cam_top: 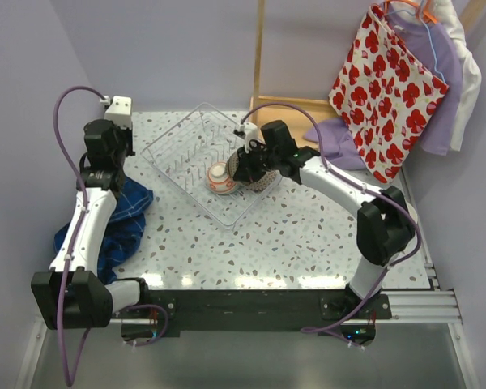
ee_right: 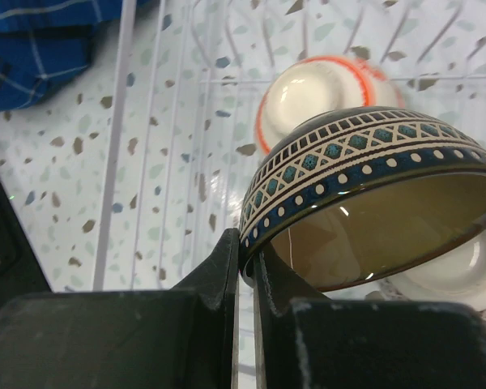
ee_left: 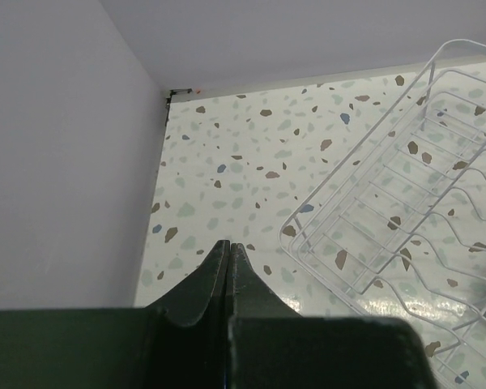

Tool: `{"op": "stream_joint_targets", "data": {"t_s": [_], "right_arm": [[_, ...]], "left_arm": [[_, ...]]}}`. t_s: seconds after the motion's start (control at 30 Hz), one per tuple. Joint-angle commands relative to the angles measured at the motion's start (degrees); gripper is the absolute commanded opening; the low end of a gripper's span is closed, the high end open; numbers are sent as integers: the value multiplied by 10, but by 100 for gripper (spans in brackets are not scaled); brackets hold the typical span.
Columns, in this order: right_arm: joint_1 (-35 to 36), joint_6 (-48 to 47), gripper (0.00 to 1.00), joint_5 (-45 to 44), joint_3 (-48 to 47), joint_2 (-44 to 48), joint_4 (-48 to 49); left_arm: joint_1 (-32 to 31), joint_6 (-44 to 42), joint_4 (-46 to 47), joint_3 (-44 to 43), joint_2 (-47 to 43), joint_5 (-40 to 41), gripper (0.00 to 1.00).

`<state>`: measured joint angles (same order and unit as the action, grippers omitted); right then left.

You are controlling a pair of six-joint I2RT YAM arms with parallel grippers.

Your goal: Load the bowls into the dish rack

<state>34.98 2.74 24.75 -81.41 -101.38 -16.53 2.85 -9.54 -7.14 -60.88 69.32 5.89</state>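
Note:
The clear dish rack (cam_top: 186,146) lies on the speckled table at the back centre. A red/orange patterned bowl (cam_top: 221,178) rests upside down inside it, near its right end; it also shows in the right wrist view (ee_right: 312,93). My right gripper (cam_top: 246,170) is shut on the rim of a brown bowl with a blue-and-cream patterned band (ee_right: 373,186) and holds it tilted over the rack's right end (cam_top: 265,181). A white bowl (ee_right: 458,275) lies partly hidden under it. My left gripper (ee_left: 229,245) is shut and empty, left of the rack (ee_left: 389,219), near the table's back left corner.
A blue plaid cloth (cam_top: 121,219) lies at the table's left edge, under the left arm. A shallow wooden box (cam_top: 296,109), a purple cloth (cam_top: 340,138) and a hanging red-flowered bag (cam_top: 389,89) are at the back right. Walls close the left and back.

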Motion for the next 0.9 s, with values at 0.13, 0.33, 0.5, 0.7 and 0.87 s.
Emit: {"op": "stream_joint_targets", "data": {"t_s": [0.13, 0.33, 0.5, 0.7, 0.87], "right_arm": [[6, 9, 0, 203, 42, 51, 86], [5, 9, 0, 261, 42, 30, 79], [4, 17, 0, 352, 26, -12, 100], [4, 4, 0, 367, 12, -56, 85], [3, -36, 0, 336, 16, -65, 37]], "left_arm": [[-1, 12, 19, 23, -1, -28, 0], [-1, 20, 13, 33, 2, -48, 0], [-1, 15, 4, 31, 8, -56, 0], [-3, -3, -8, 23, 19, -104, 0], [-16, -105, -75, 13, 27, -308, 0]]}}
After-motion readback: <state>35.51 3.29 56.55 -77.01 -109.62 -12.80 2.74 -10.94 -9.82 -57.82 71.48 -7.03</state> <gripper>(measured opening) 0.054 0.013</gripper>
